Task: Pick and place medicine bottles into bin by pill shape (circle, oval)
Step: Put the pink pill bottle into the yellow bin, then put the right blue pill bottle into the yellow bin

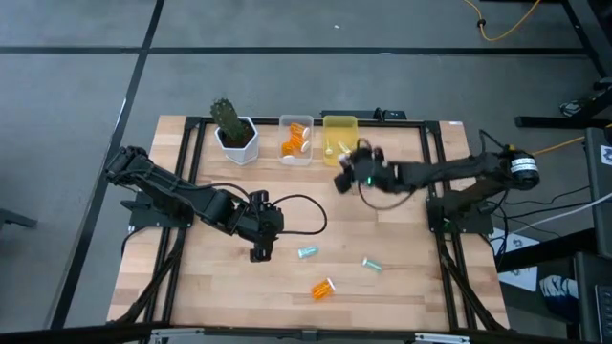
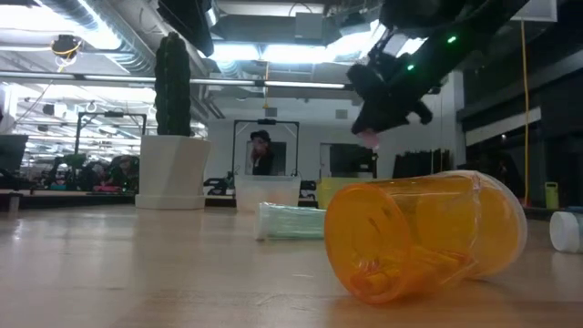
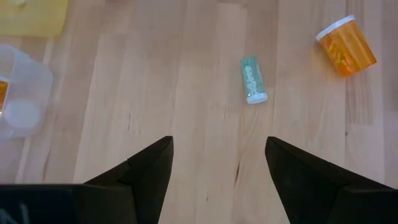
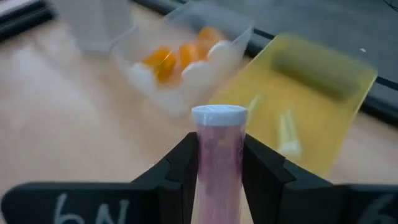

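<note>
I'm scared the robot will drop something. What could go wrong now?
The right gripper pinches a pink-purple bottle with a white cap by its sides, so it might slip. The clear plastic bin and yellow bin sit side by side, so it could land in the wrong one.

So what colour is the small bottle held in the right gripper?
Pale pink-purple with a white cap: the small bottle, clamped in the right gripper, shows best in the right wrist view.

From my remote seat I see the pale wooden plank worktop (image 1: 287,287) standing on a grey carpeted floor (image 1: 76,86) crossed by dark seams. A yellow cable (image 1: 507,29) loops across it. Beyond, bright ceiling strip lights (image 2: 273,53) shine over cluttered benches (image 2: 82,173).
</note>
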